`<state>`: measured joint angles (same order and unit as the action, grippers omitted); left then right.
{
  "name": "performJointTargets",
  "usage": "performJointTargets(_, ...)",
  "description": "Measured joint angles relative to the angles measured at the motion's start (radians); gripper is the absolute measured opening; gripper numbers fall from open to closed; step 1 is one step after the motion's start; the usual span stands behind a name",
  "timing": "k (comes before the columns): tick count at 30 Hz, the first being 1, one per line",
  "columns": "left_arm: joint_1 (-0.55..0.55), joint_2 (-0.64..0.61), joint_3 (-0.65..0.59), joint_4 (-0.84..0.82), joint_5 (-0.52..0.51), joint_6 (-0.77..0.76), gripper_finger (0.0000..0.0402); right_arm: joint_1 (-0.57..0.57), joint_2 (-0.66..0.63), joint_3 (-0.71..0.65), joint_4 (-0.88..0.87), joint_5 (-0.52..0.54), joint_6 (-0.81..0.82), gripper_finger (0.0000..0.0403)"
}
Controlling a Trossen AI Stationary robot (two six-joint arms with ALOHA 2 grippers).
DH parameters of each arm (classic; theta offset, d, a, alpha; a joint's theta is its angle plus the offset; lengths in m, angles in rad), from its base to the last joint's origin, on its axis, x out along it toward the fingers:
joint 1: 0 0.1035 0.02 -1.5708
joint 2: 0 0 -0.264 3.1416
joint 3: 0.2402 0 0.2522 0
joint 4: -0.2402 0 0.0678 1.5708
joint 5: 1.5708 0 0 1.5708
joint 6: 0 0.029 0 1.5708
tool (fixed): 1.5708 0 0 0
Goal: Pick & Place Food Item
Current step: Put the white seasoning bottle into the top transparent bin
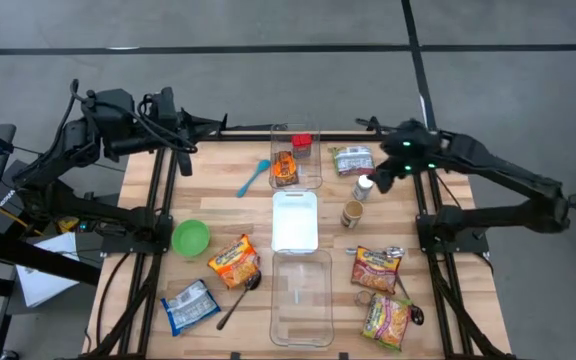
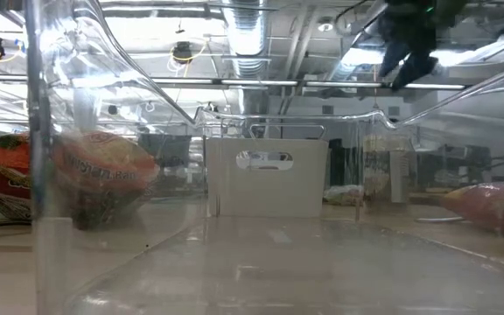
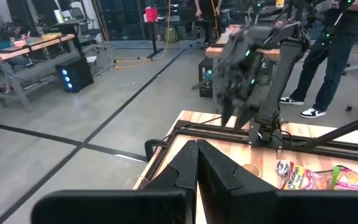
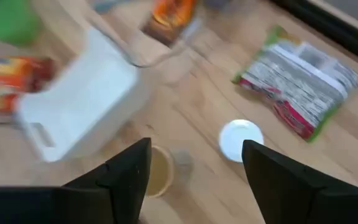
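Above the wooden counter, the right pincer hung spread over a white-capped glass jar (probably stiff, slippery), best gripped across its cap, beside a crinkly green-edged packet.

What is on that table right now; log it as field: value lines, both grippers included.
left gripper: fingers together, raised over the table's far left corner, idle
right gripper: open, above the white-capped bottle and small jar
white bin: table centre
near clear container: empty
far clear container: holds an orange packet
green bowl: left side
noodle packets: right side, lying flat
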<state>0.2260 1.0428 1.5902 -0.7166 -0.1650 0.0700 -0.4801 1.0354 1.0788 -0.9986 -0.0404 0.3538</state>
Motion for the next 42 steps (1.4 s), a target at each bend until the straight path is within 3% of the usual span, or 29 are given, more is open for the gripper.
performJointTargets(6,0.0,0.0,0.0,0.0,0.0,0.0,0.0001,-0.014,0.185,0.05,-0.052,0.036,-0.112,0.025)
performJointTargets(13,0.0,0.0,0.0,0.0,0.004,-0.028,0.0001,-0.032,0.338,0.115,-0.124,0.116,-0.111,0.0256)
performJointTargets(17,0.0,0.0,0.0,0.011,0.004,-0.03,0.0001,-0.054,0.403,0.148,-0.17,0.104,-0.114,0.0257)
performJointTargets(42,0.0,0.0,0.0,0.042,-0.001,-0.03,0.0002,-0.106,0.458,0.126,-0.104,0.035,-0.126,0.0257)
